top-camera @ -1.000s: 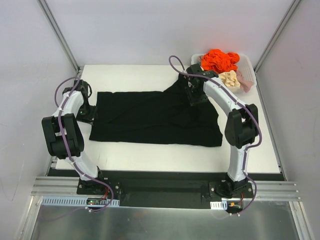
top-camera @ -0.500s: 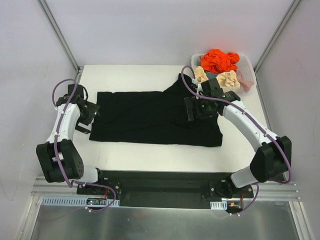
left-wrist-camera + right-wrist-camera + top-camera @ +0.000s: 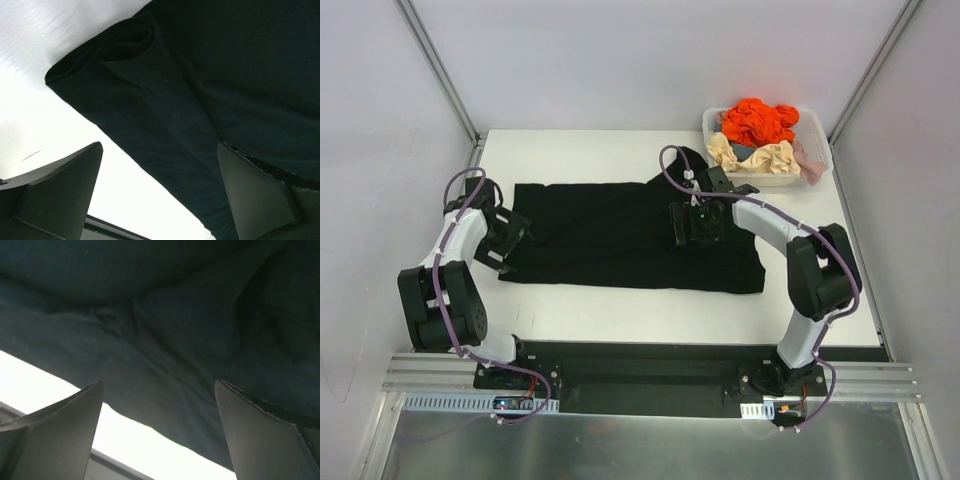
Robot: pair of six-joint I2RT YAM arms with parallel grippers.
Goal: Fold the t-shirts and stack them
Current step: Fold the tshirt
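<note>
On the white table (image 3: pixel 620 310) the black t-shirt (image 3: pixel 610 235) lies spread flat. A white basket (image 3: pixel 775 181) at the far right corner holds the crumpled orange shirt (image 3: pixel 757 120), cream shirt, grey-blue shirt and pink shirt (image 3: pixel 810 160). The left gripper (image 3: pixel 507 234) hangs at the black shirt's left edge, the right gripper (image 3: pixel 692 225) over its right half — both with jaws spread wide.

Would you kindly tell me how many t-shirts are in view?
5 by colour: the black t-shirt lies spread on the table; the orange t-shirt, cream t-shirt, grey-blue t-shirt and pink t-shirt sit crumpled in the white basket at the far right. Others may be hidden beneath.
</note>
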